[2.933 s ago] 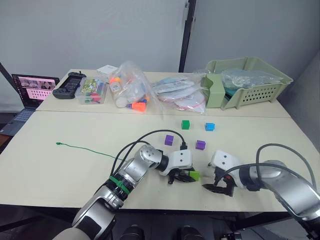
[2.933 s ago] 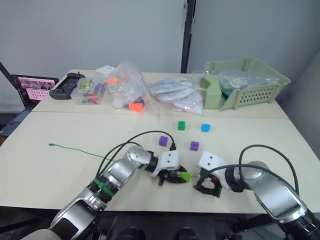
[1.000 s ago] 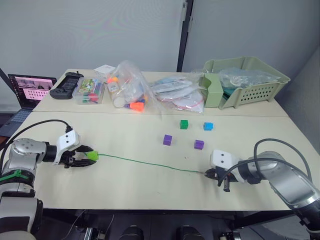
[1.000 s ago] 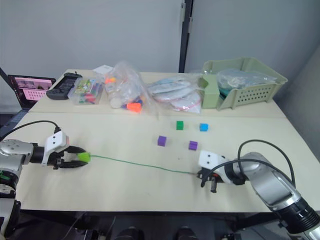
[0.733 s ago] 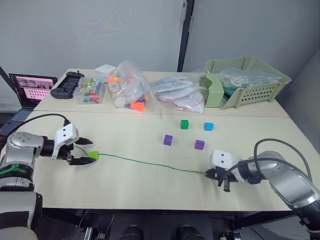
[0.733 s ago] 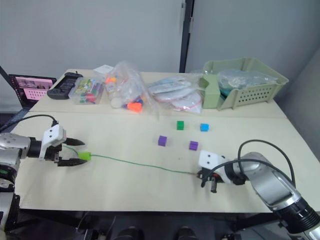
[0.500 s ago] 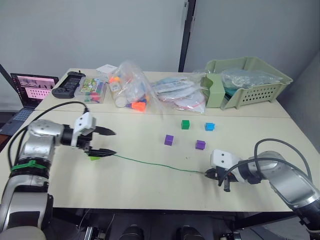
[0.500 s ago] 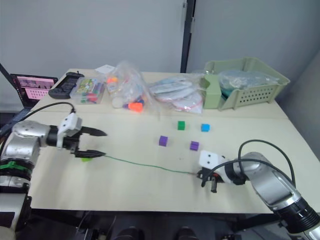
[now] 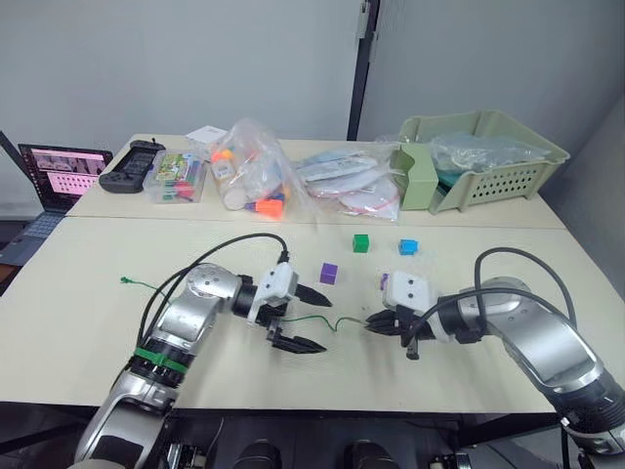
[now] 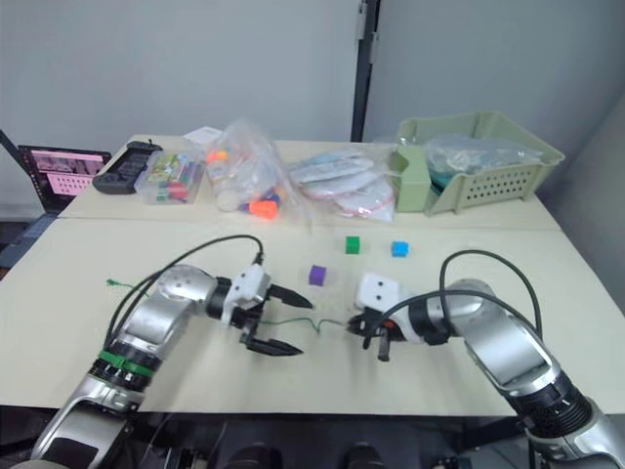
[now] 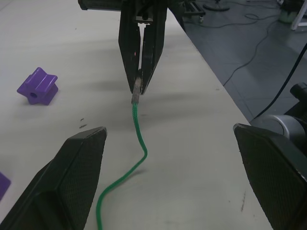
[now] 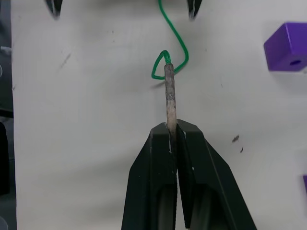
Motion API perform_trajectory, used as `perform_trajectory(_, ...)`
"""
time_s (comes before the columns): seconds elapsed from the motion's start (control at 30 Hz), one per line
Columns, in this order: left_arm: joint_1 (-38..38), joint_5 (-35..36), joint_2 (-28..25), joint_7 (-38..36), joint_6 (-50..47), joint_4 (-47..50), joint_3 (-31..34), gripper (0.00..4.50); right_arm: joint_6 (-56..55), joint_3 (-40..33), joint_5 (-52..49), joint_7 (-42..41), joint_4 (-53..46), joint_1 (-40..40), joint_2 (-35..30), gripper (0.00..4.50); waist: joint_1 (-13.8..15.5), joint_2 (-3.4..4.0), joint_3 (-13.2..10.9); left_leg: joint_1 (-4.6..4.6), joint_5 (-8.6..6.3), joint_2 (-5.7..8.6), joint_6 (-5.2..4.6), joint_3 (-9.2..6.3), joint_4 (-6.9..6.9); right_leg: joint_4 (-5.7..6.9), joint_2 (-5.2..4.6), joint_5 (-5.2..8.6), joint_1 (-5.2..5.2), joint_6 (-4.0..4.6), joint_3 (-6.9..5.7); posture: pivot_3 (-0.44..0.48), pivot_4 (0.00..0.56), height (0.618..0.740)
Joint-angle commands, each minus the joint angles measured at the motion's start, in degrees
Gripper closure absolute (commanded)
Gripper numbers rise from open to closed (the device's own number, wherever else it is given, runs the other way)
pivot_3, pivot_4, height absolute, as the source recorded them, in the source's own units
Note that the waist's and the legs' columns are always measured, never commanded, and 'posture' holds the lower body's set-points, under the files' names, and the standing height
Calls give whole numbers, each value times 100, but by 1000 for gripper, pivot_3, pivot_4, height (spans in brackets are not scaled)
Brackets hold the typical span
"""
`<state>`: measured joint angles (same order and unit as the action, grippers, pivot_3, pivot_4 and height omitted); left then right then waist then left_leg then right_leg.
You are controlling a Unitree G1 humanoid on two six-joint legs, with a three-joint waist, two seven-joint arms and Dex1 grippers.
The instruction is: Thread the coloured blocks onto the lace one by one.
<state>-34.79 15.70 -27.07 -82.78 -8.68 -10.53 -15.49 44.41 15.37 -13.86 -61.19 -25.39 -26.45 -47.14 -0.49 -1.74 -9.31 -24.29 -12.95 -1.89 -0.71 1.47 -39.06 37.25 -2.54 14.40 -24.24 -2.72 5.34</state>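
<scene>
Lace (image 9: 314, 321) lies limp on the table (image 9: 88, 293), its stiff grey tip (image 12: 169, 98) clamped in the right claw (image 9: 376, 323); only that rigid end can be steered. Left claw (image 9: 305, 318) gapes wide. Nearest purple block (image 9: 329, 273), at its 12 o'clock, looks light and skittish.

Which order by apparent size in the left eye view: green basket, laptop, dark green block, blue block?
1. Green basket, clearly the largest.
2. Laptop, partly cut off by the picture's edge.
3. Dark green block and blue block look alike and lie side by side, so they are not ranked.
</scene>
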Motion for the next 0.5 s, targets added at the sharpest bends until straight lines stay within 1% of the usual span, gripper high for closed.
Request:
perform_trajectory(0.03,-10,-71,93,129,72,121,-74,42,198,9,-155,-3,-304,-128,-27,4500,-4,0,0,0,0,0,0,0,0,-2,0,0,1,0,1,0,150,734)
perform_trajectory(0.23,37,16,285,255,37,140,-96,42,377,107,-230,57,-450,-170,4,4500,-18,0,0,1,0,-1,0,0,1,-2,1,0,0,0,0,0,150,734)
perform_trajectory(0.4,139,-13,358,318,-1,248,-200,1486,450,145,-249,100,-501,-179,48,4500,-16,0,0,1,0,-1,0,0,1,-2,1,0,0,0,0,0,150,734)
perform_trajectory(0.5,163,-13,388,374,-35,297,-232,1486,474,143,-256,100,-510,-189,55,4500,-4,0,0,0,0,0,0,0,0,-4,0,0,1,0,0,0,150,734)
